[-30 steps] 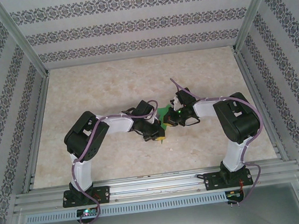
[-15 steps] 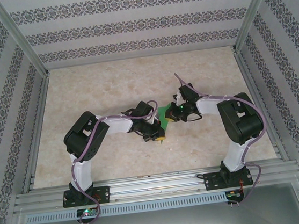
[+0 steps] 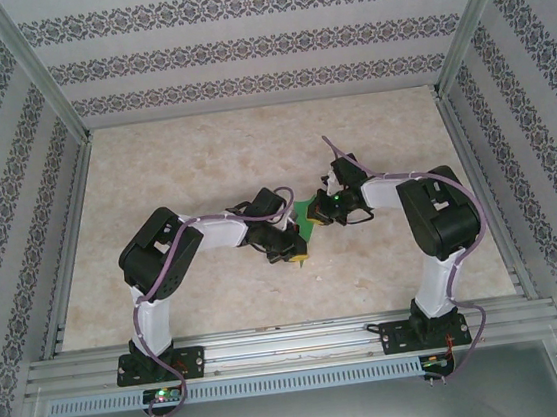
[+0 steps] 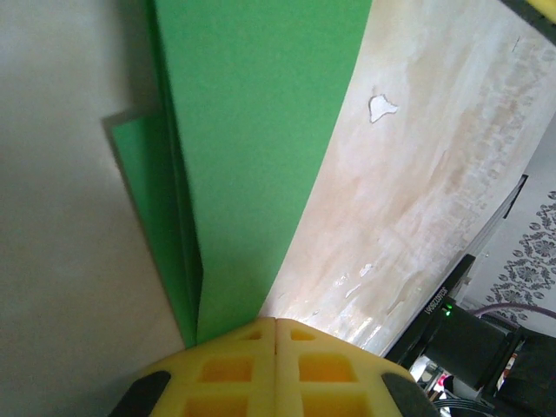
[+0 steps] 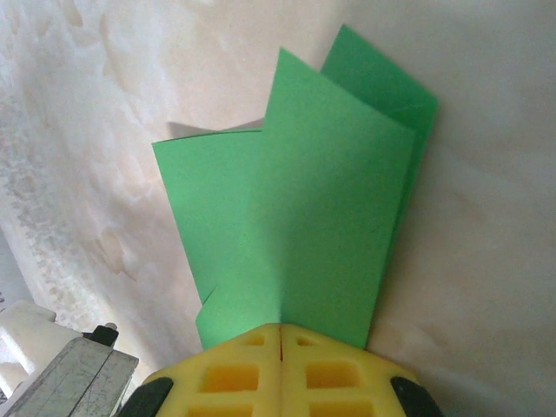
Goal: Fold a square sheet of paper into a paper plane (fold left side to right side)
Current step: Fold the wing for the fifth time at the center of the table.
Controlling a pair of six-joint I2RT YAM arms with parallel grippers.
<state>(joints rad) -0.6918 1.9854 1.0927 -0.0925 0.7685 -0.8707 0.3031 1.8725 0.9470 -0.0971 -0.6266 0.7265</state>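
Top external: bright, even, diffuse light. The surface is pale, shadows under the arms are faint and soft, and focus is sharp throughout.
Left wrist: folded green paper saturated; small white glints on the surface; left side grey and blurred; left hand soft.
Right wrist: thin soft shadow beside the paper; right hand out of focus.

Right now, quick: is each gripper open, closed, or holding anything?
Left gripper: closed, pinching the folded bright green sheet of paper.
Right gripper: closed, pinching the same green sheet.
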